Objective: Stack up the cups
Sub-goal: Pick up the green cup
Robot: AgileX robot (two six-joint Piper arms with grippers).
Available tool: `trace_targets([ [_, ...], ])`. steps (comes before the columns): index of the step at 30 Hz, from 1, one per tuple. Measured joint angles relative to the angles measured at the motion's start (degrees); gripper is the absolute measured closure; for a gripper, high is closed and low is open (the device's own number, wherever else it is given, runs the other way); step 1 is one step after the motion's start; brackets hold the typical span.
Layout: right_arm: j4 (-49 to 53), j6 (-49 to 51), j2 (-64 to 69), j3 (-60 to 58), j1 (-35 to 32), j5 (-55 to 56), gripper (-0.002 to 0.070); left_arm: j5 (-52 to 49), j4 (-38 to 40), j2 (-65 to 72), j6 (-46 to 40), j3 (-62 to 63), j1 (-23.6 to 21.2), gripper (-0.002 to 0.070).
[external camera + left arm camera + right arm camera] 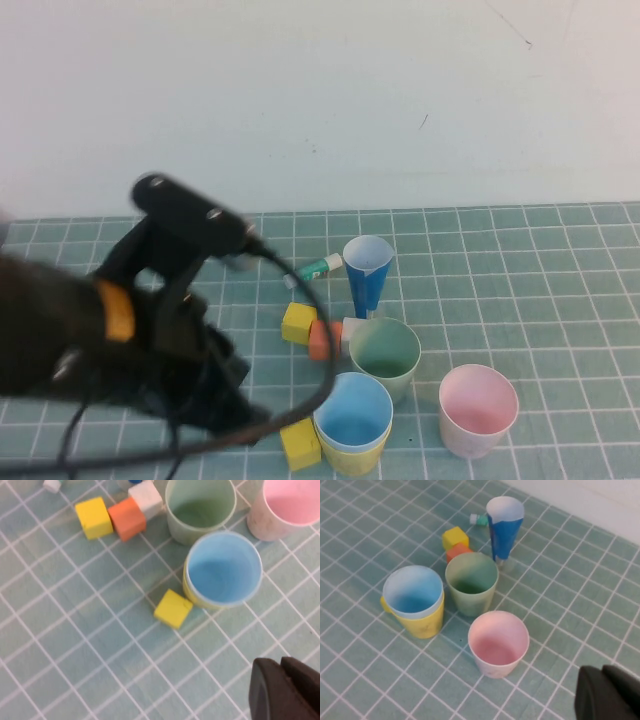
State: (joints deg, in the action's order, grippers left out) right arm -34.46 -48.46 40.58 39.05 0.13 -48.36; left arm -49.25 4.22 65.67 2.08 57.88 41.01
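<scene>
A light blue cup (352, 412) sits nested inside a yellow cup (350, 458) near the front of the mat. Behind them stands a green cup (385, 352), and a pink cup (478, 408) is to their right. All are upright and also show in the left wrist view: light blue cup (225, 570), green cup (200, 510), pink cup (290, 505). My left gripper (243, 408) (280, 666) is shut and empty, hovering just left of the nested pair. My right gripper (603, 674) is shut and empty, near the pink cup (498, 642); it lies outside the high view.
A narrow dark blue cone cup (367, 270) stands behind the green cup, with a small green-and-white tube (318, 267) lying beside it. Yellow (298, 322), orange (323, 340) and white (350, 328) cubes sit left of the green cup. Another yellow cube (300, 443) touches the nested pair.
</scene>
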Motion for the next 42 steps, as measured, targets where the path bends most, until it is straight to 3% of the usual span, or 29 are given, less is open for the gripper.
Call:
trace_targets([
  [5, -1.63, -3.11, 10.04, 6.74, 1.72, -4.19, 0.0679, 2.24, 0.08, -8.48, 1.68, -8.65, 0.0, 0.0673],
  [9, -0.05, -3.87, 19.47, 12.9, 6.76, -8.24, 0.0678, 4.5, -0.16, -14.07, 2.5, -15.67, 0.0, 0.0673],
  [22, 26.17, 7.63, 51.22, 40.0, 24.64, -15.68, 0.0679, 7.32, -5.98, -17.44, 4.55, -20.95, 0.0, 0.0675],
  [32, 26.45, 12.37, 70.06, 53.87, 26.01, -18.2, 0.0675, 7.95, -7.53, -17.44, 4.55, -20.95, 0.0, 0.0676],
  [36, 25.63, 13.44, 75.86, 58.63, 26.01, -20.18, 0.0582, 8.04, -7.56, -17.44, 4.45, -20.95, 0.0, 0.0676],
  [42, 23.08, 14.2, 82.06, 62.6, 26.01, -19.9, 0.0264, 8.37, -7.65, -17.44, 4.45, -21.66, 0.0, 0.0676],
])
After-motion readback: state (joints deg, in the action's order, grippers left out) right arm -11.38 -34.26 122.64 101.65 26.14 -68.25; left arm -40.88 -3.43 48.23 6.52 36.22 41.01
